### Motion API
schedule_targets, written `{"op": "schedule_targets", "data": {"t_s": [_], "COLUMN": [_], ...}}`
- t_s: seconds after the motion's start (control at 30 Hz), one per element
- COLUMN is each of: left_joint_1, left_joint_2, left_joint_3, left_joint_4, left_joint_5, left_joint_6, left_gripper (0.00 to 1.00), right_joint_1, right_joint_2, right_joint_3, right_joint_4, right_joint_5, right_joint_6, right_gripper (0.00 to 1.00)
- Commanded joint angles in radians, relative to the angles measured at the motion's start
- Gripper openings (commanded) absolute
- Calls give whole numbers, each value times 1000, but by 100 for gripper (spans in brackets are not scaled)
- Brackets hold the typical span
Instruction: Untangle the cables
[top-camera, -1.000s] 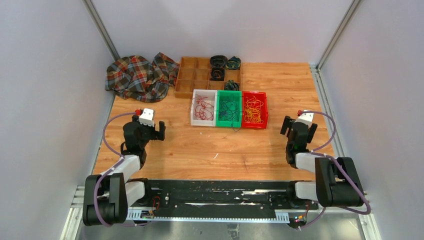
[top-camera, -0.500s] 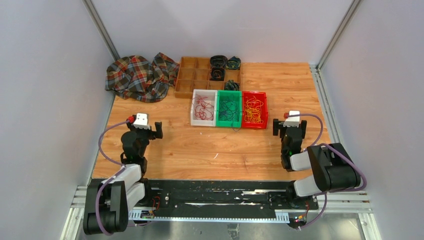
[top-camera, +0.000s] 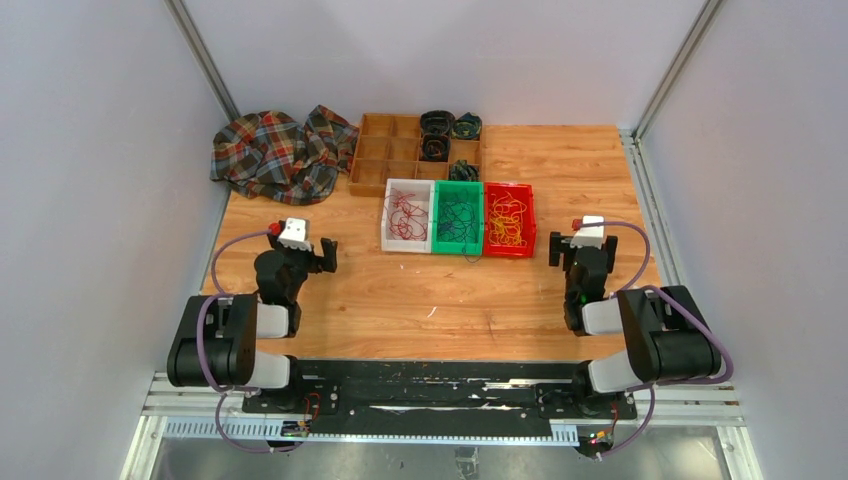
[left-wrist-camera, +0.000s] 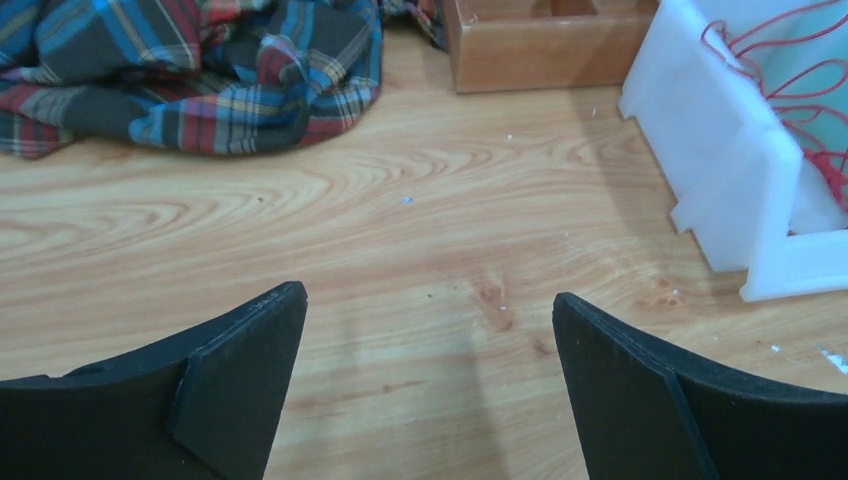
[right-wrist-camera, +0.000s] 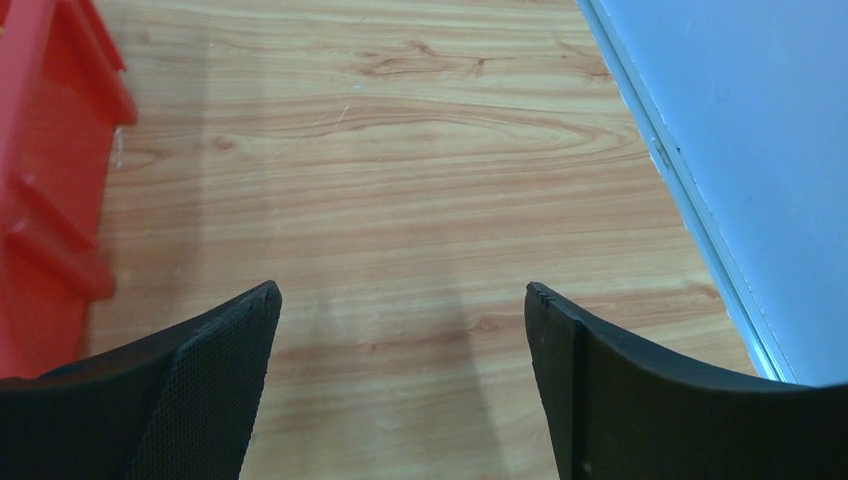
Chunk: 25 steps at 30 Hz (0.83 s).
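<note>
Red, dark and yellow cables lie sorted in bins; the left gripper or right gripper, jaws apart and empty, could snag and remix them.

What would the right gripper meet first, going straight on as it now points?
Probably only the bare table: the right gripper points between the red bin on its left and the wall.

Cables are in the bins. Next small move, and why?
Probably park the left hand and right hand, both open and empty: red cables sit in the white bin, dark cables in the green bin, yellow cables in the red bin.
</note>
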<state>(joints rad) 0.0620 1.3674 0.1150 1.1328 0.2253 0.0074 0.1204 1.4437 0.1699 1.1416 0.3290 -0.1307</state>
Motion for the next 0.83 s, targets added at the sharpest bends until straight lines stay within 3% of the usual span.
{"op": "schedule_targets", "data": {"t_s": [0.0,0.1,0.17,0.27,0.8], "left_joint_1": [-47,-57,-57,-57,-57], "left_joint_2": [-32,11,-18,9,1], "left_joint_3": [91,59,80,62,68], "left_joint_4": [-134,14,-89,-7,-33], "left_joint_5": [-73,-98,-101,-101,-101], "left_joint_6": [61,41,55,42,42], "left_gripper": [98,98,98,98,98], "right_joint_1": [-44,-42,-41,-41,-44], "right_joint_2": [-19,-18,-20,-19,-17], "right_joint_3": [42,31,26,29,37], "right_joint_4": [-67,-42,-35,-38,-53], "right_joint_5": [-33,-38,-37,-38,-44], "right_joint_6": [44,34,34,32,35], "right_gripper": [91,91,91,91,91]}}
